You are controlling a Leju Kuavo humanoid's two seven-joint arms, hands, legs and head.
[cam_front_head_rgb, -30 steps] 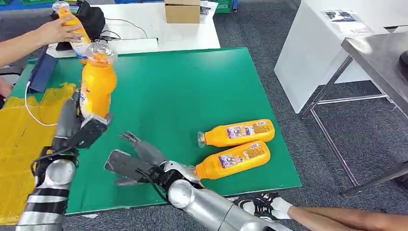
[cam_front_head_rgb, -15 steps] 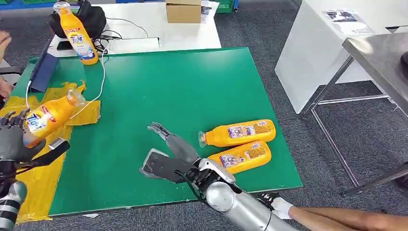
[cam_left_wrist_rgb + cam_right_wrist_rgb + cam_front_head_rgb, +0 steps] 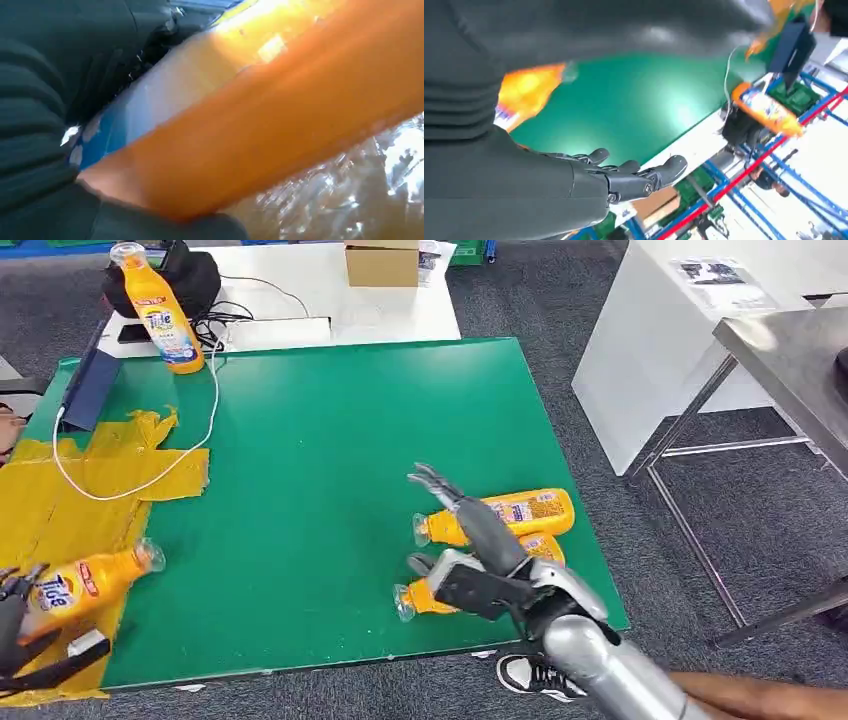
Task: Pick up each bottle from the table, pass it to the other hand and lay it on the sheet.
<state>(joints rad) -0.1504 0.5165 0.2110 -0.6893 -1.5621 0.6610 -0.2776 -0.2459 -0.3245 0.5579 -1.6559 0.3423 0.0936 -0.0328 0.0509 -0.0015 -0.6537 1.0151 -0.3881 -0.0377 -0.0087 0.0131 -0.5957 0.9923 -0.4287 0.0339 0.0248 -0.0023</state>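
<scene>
Head view, from high on my body: my left hand (image 3: 18, 625) grips an orange bottle (image 3: 85, 585) lying on its side over the yellow sheet (image 3: 60, 500) at the near left corner of the green table (image 3: 330, 440), its clear cap end pointing toward the green. Its blue-and-white label reads "Tide". In the left wrist view the same bottle (image 3: 280, 115) runs across my palm, orange liquid filling it, crinkled sheet beneath.

My right hand (image 3: 470, 555) hangs empty, fingers spread, over two more orange bottles lying side by side near the right edge of the table. The farther bottle (image 3: 530, 510) carries a label with small print I cannot read. The nearer bottle (image 3: 425, 595) is partly hidden under my palm, its cap end pointing to the left.

A fourth bottle (image 3: 160, 310) stands upright at the far left, label also reading "Tide", just in front of a black bag (image 3: 195, 275). A white cable (image 3: 130, 480) loops across the sheet. A cardboard box (image 3: 380, 262) sits on the white table (image 3: 300, 300) beyond.
</scene>
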